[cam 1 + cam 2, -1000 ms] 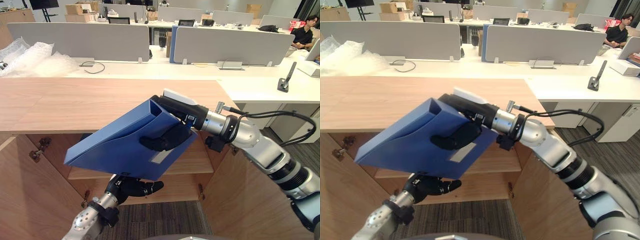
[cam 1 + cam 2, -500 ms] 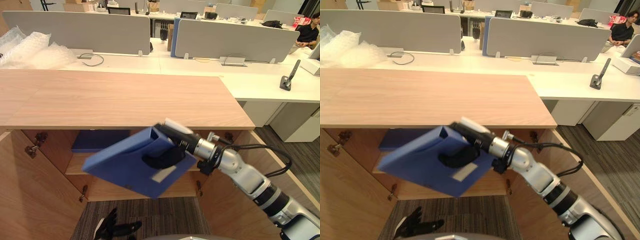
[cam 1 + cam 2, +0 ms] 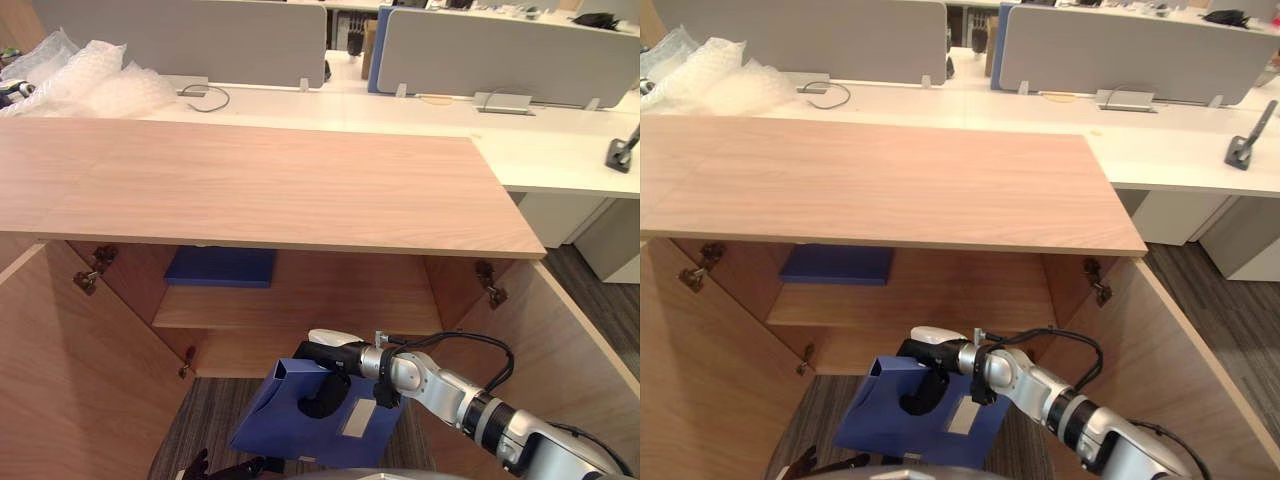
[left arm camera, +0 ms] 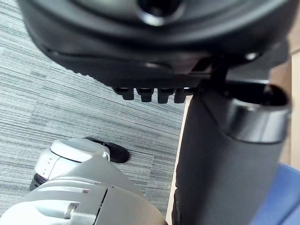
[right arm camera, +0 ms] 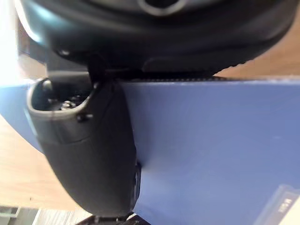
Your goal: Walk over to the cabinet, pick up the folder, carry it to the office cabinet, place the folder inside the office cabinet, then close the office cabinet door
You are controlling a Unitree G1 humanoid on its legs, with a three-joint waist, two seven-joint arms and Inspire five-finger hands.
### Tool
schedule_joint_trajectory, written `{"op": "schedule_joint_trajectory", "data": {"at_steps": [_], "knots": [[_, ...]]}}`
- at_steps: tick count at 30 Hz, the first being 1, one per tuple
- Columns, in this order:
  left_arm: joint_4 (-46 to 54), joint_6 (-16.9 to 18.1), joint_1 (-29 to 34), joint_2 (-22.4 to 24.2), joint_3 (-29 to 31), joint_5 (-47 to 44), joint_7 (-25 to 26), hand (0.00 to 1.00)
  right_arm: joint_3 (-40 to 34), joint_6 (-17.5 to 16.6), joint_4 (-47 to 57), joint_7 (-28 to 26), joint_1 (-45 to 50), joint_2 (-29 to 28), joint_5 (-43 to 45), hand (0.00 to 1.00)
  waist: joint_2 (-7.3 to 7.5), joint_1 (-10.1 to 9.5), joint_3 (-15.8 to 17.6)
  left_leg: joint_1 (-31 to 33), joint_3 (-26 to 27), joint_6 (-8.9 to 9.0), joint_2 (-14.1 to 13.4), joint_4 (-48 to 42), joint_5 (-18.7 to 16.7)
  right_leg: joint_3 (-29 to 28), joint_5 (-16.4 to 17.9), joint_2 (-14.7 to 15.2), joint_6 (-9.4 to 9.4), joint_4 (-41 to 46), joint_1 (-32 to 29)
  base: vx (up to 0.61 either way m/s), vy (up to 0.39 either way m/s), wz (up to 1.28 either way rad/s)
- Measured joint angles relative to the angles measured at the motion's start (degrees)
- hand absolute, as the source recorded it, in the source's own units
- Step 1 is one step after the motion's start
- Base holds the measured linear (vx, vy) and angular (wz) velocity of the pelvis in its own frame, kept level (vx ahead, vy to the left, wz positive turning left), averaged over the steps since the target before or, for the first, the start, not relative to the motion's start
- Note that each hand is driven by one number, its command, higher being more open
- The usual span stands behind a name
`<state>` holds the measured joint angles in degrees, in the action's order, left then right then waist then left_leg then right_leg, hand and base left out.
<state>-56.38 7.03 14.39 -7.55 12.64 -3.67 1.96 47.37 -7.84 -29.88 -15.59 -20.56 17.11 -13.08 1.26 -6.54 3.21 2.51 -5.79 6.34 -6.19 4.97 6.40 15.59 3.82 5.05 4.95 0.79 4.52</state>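
Head view: two blue folders. One folder (image 3: pixel 285 425) pinched in right hand (image 3: pixel 325 385), low before the open cabinet (image 3: pixel 280 190). Spare folder (image 3: pixel 222 267) flat on its shelf (image 3: pixel 320 308). Two doors (image 3: pixel 80 400) stand wide. Left hand (image 3: pixel 235 467) low, fingers loose, empty. Right wrist view: thumb (image 5: pixel 89 154) clamped on folder face.

Office cabinet (image 3: pixel 270 185), light wood, is standing in the foreground with both doors hanging open: left door (image 3: pixel 70 370), right door (image 3: pixel 580 360). An inner shelf (image 3: pixel 300 305) is running across its width. Grey striped carpet (image 3: pixel 205 415) is covering the floor in front. Behind the cabinet's far edge a row of white desks (image 3: pixel 560 150) is stretching across, with grey partition screens (image 3: pixel 200 40) standing along it. Bubble wrap (image 3: pixel 90 85) is lying at the desks' left end, a black cable (image 3: pixel 205 97) just beside it. Even light is falling throughout.
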Motion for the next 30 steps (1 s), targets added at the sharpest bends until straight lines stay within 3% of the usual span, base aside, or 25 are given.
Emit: {"op": "schedule_joint_trajectory", "data": {"at_steps": [4, 7, 11, 16, 23, 26, 27, 30], "knots": [[1.72, 0.03, -0.40, 1.89, 0.17, -0.12, 0.17, 1.00, -20.66, 4.07, -18.90, 5.71, -0.19, -11.38, 11.60, 0.00, -1.11, -1.94, 2.01, 0.41, -1.50, -0.21, 0.88, 0.00, 0.14, 1.72, 0.47, 0.69, 0.46, 0.00, 0.58, 0.03, 0.022, 0.22], [2.53, -0.08, -0.29, 2.97, 1.27, -0.11, 0.73, 1.00, -35.96, 5.63, -28.75, 14.69, -3.76, -15.32, 32.95, 0.00, -1.22, -3.13, 2.86, 0.99, -2.79, -0.34, 1.62, -0.01, 0.18, 3.13, 0.85, 1.21, 0.74, 0.01, 0.77, 0.04, 0.019, 0.22], [3.59, -0.70, -0.32, 3.73, 2.28, 1.09, 2.05, 1.00, -48.70, 3.44, -30.42, 19.68, -5.91, -17.32, 61.40, 0.00, -0.97, -3.62, 3.77, 1.26, -3.57, -0.39, 2.37, -0.02, 0.22, 4.52, 1.16, 1.87, 1.07, -0.05, 1.36, 0.05, 0.011, 0.16], [5.18, -2.41, -0.35, 4.89, 2.58, 2.18, 4.95, 1.00, -56.10, -1.15, -27.87, 21.10, -5.92, -18.85, 82.83, 0.00, -0.82, -4.68, 3.96, 1.21, -4.88, -0.50, 3.39, -0.01, 0.15, 6.49, 1.91, 3.03, 1.75, 0.01, 2.44, 0.03, 0.009, 0.20], [7.72, -3.31, 0.12, 5.32, 2.30, 2.52, 5.20, 1.00, -66.00, -6.27, -20.92, 21.37, -6.65, -21.20, 93.80, 0.00, -0.64, -7.02, 4.50, 3.37, -5.34, -1.75, 4.22, -1.79, -0.80, 7.81, 3.49, 4.56, 2.39, 2.62, 0.76, 0.01, 0.009, 0.10], [10.23, -3.42, 0.04, 5.62, 1.58, 3.87, 5.24, 1.00, -69.42, -8.79, -18.03, 22.04, -10.59, -20.62, 96.80, 0.00, -1.26, -7.25, 7.47, 10.59, -4.96, -2.30, 5.75, -14.52, -6.00, 8.20, 7.17, 6.86, 2.42, 11.81, -4.24, -0.06, 0.107, 0.07], [11.26, -3.40, -0.03, 5.75, 0.11, 3.89, 5.32, 1.00, -70.55, -10.11, -16.59, 22.54, -13.39, -19.04, 97.82, 0.00, -2.60, -7.36, 8.86, 15.98, -4.35, -2.69, 6.01, -23.45, -9.74, 8.27, 9.82, 8.17, 2.43, 19.32, -8.66, -0.10, 0.133, 0.01], [12.50, -3.34, -0.05, 5.79, -1.17, 3.81, 5.26, 1.00, -71.18, -11.59, -15.65, 24.41, -20.89, -14.41, 98.68, 0.00, -4.42, -7.56, 11.89, 25.62, -2.86, -3.24, 6.75, -38.29, -16.18, 7.38, 16.30, 12.01, 2.37, 35.26, -18.44, -0.14, 0.047, -0.11]]}}
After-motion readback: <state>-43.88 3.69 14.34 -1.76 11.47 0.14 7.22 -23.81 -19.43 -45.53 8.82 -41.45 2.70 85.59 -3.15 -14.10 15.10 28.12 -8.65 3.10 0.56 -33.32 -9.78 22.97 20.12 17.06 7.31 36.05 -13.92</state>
